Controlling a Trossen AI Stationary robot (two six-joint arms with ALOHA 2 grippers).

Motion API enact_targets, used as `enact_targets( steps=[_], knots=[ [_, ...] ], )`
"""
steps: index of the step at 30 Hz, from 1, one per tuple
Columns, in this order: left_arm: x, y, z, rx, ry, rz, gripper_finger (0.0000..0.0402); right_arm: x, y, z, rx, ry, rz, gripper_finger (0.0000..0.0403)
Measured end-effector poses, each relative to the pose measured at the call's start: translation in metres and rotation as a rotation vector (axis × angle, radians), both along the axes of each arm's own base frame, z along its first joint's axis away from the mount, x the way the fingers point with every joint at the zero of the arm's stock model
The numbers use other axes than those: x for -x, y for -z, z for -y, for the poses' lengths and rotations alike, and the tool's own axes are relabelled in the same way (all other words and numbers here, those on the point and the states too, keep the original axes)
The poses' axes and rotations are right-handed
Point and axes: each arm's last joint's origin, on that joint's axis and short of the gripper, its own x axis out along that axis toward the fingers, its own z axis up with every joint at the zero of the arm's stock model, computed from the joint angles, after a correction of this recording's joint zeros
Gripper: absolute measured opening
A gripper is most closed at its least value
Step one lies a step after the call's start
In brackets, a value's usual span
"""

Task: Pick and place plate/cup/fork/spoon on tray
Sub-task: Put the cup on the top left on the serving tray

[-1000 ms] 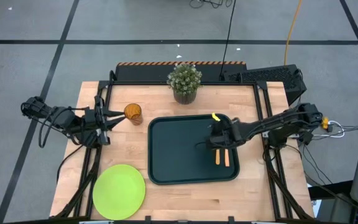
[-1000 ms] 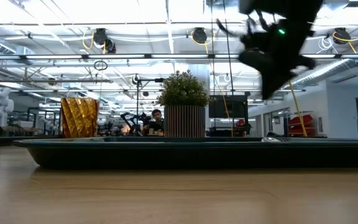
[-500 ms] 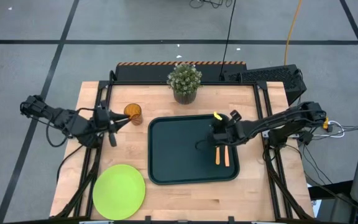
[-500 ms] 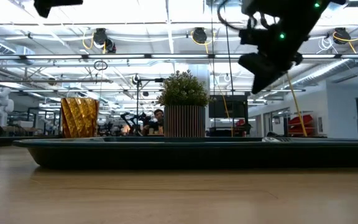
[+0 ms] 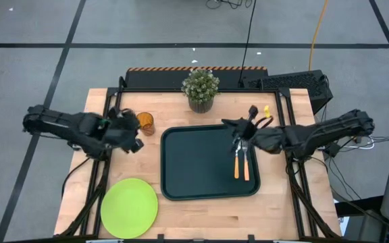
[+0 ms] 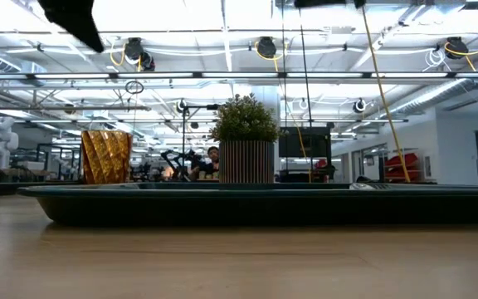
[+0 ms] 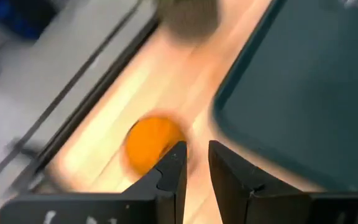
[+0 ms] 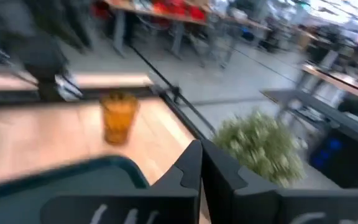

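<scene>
The amber cup [image 5: 144, 123] stands on the wood at the far left, also seen in the low view as the cup [image 6: 106, 156]. My left gripper [image 5: 134, 131] hovers just left of it, tipped down, open by a narrow gap [image 7: 197, 158] with nothing in it. The dark tray [image 5: 194, 169] holds the fork and the spoon side by side, one utensil [image 5: 236, 164] beside the other [image 5: 246, 165]; which is which I cannot tell. My right gripper [image 5: 229, 124] is shut [image 8: 199, 155] and raised over the tray's far right corner. The green plate [image 5: 129, 208] lies flat at the near left.
A potted plant [image 5: 200, 90] stands at the far edge, behind the tray. Bare wood lies between the plate and the tray and along the near edge. The arms' frames run down both sides of the table.
My right gripper has risen from just above the tray, tipped up toward level and gone out of the low view's top; it stays shut. My left gripper has tipped downward and swung toward the cup. The fork, spoon, cup and plate have kept still.
</scene>
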Motion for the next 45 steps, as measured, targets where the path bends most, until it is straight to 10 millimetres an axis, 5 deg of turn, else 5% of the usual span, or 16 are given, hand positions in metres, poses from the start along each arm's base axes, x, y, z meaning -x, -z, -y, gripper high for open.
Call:
enact_targets(
  steps=[6,15,29,45],
  knots=[
    [-0.031,0.013,-0.032,0.174,-0.021,-0.324,0.0072,0.007,-0.013,-0.002,-0.007,-0.142,0.054,0.0000],
    [-0.028,0.020,-0.082,0.287,0.024,-0.447,0.0081,0.007,-0.006,-0.003,0.045,-0.169,-0.006,0.0000],
    [-0.047,0.053,-0.094,0.386,0.256,-0.615,0.0263,0.018,-0.006,0.002,0.067,-0.102,0.042,0.0000],
    [-0.046,0.097,-0.102,0.369,0.311,-0.628,0.0180,0.019,-0.002,0.002,0.049,-0.097,0.012,0.0000]
  ],
)
